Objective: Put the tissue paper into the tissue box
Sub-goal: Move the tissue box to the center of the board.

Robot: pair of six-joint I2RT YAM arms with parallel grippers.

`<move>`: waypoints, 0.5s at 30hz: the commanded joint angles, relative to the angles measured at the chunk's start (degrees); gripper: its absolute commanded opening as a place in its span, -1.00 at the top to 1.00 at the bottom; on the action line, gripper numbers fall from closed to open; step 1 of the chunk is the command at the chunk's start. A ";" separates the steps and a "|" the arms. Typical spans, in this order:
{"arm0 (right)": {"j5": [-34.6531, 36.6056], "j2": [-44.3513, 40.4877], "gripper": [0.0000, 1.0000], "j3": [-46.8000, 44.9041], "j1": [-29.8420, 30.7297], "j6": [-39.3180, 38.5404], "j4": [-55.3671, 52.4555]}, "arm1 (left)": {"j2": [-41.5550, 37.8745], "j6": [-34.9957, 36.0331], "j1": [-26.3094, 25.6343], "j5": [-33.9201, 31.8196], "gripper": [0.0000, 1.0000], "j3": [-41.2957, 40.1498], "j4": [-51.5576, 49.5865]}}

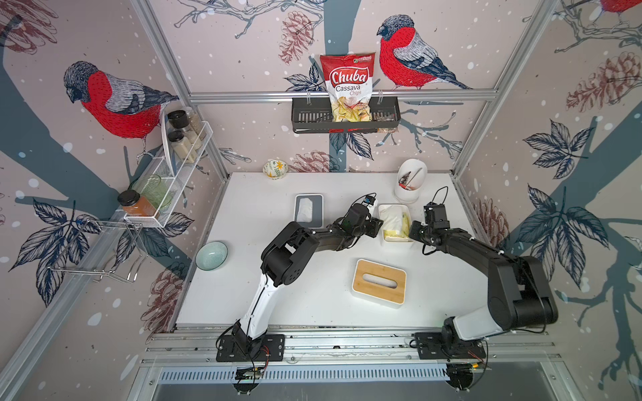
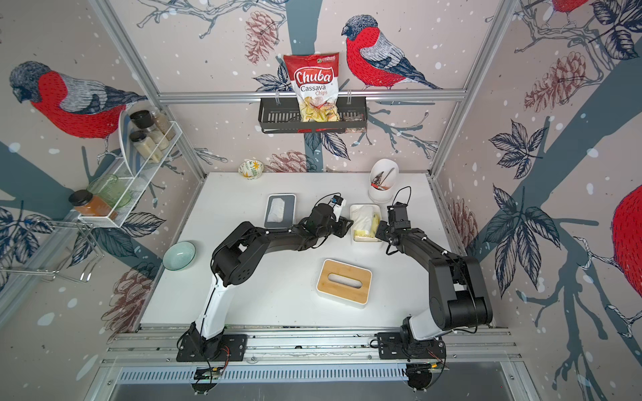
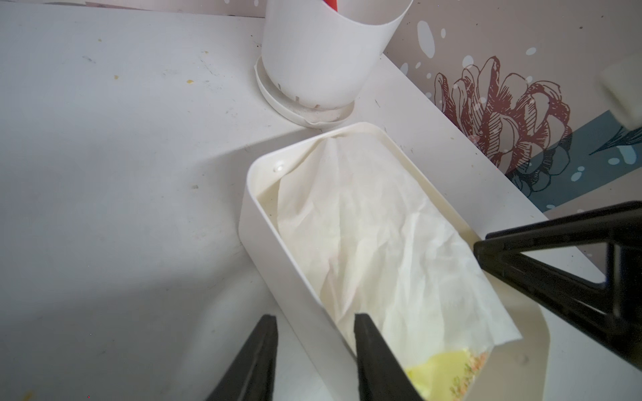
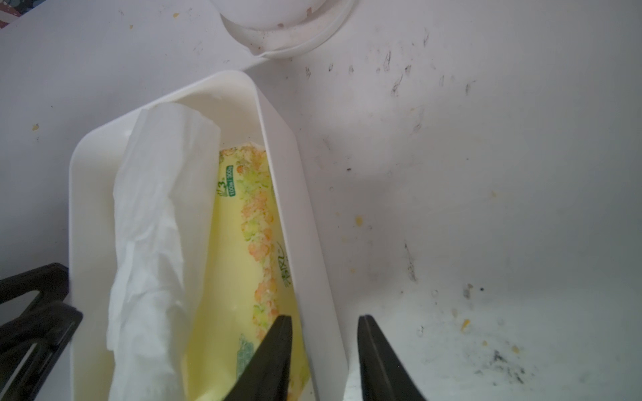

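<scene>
Left wrist view: the left gripper (image 3: 315, 316) stands apart, one finger on each side of a long wall of the white tissue box (image 3: 271, 222), not yet pressing it. The right gripper (image 4: 326, 316) straddles the opposite wall the same way. Inside the box lies the tissue paper (image 3: 375, 236), white and creased, over a yellow flowered pack (image 4: 229, 264).

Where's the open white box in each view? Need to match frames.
Top view: box right of centre on the table.
Top view: same place.
Left wrist: box ahead of the left claw, which straddles one long wall.
Right wrist: box ahead of the right claw, which straddles the opposite long wall.
Shared landmark: utensil holder, just behind the box.
</scene>
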 commanded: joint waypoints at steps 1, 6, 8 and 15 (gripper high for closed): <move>1.22 1.18 0.38 1.03 1.31 -0.79 1.43 | -1.06 1.01 -0.02 -4.54 0.24 -1.15 -2.74; 2.27 3.62 0.51 3.31 5.52 0.15 1.38 | -3.06 1.02 0.60 -8.21 0.25 -3.08 -2.56; 3.33 5.11 0.54 5.11 7.90 0.44 0.81 | -3.58 0.42 1.29 -9.31 0.26 -3.88 -2.53; 5.74 10.89 0.63 12.77 14.15 1.04 -1.99 | -6.11 -4.17 4.56 -13.86 0.31 -7.70 -3.00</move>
